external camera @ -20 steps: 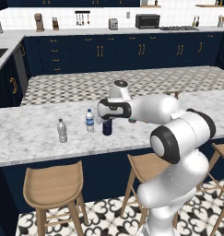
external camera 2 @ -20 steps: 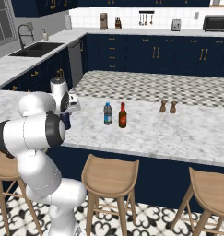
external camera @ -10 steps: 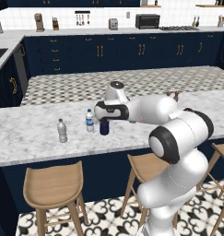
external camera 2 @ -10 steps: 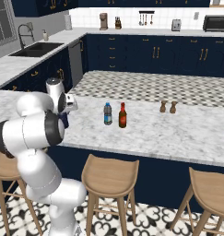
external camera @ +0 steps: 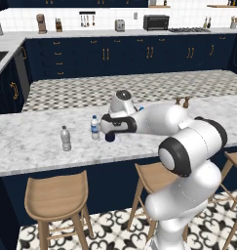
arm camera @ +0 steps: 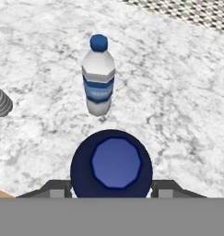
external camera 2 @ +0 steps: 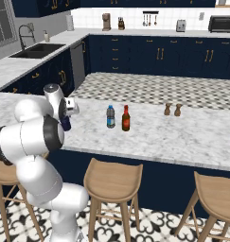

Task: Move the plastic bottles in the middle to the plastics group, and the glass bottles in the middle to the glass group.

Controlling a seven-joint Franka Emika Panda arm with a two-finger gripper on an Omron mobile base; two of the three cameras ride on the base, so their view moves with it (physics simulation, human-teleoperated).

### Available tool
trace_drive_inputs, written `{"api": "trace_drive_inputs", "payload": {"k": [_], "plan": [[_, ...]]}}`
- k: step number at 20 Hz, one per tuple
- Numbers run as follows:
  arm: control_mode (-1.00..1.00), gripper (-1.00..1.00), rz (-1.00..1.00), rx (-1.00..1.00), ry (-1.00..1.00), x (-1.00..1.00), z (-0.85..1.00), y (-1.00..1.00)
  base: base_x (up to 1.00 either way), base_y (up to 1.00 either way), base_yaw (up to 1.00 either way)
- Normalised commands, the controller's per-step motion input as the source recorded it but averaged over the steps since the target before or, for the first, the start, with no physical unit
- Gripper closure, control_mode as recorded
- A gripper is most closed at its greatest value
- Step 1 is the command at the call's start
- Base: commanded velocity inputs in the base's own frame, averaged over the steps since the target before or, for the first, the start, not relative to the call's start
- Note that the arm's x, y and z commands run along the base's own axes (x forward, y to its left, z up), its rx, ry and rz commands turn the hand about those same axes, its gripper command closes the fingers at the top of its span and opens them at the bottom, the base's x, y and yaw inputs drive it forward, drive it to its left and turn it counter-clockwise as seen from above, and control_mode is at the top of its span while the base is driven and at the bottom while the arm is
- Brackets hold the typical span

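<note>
Gripper (arm camera: 111, 191) is closed on the navy bottle (arm camera: 111, 165), a finger at each side, the bottle upright over the marble counter (external camera: 27, 141) just beside the blue-labelled water bottle (external camera: 94, 128), with the unlabelled water bottle (external camera: 66, 138) further left.

Solid navy bottle (arm camera: 111, 164); blue-banded clear water bottle (arm camera: 99, 76); grey-veined white marble counter (arm camera: 178, 92).

No legible text, brand, number or sign found. The blue label band on the water bottle (arm camera: 99, 87) just ahead of the jaws carries no readable lettering.
</note>
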Motion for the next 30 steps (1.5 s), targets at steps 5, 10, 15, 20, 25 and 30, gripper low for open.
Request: {"api": "trace_drive_inputs", "payload": {"k": [5, 10, 15, 20, 25, 30], "plan": [[-1.00, 1.00, -0.01, 0.11, 0.00, 0.00, 0.00, -0.12, 0.00, 0.00, 0.00], [-1.00, 1.00, 0.00, 0.07, 0.00, 0.00, 0.00, -0.12, 0.00, 0.00, 0.00], [-1.00, 1.00, 0.00, 0.00, 0.00, 0.00, -0.10, 0.01, 0.00, 0.00, 0.00], [-1.00, 1.00, 0.00, 0.00, 0.00, 0.00, -0.18, 0.03, 0.00, 0.00, 0.00], [-1.00, 1.00, 0.00, -0.01, 0.00, 0.00, -0.04, 0.07, 0.00, 0.00, 0.00], [-1.00, 1.00, 0.00, -0.03, 0.00, 0.00, 0.00, 0.07, 0.00, 0.00, 0.00]]}}
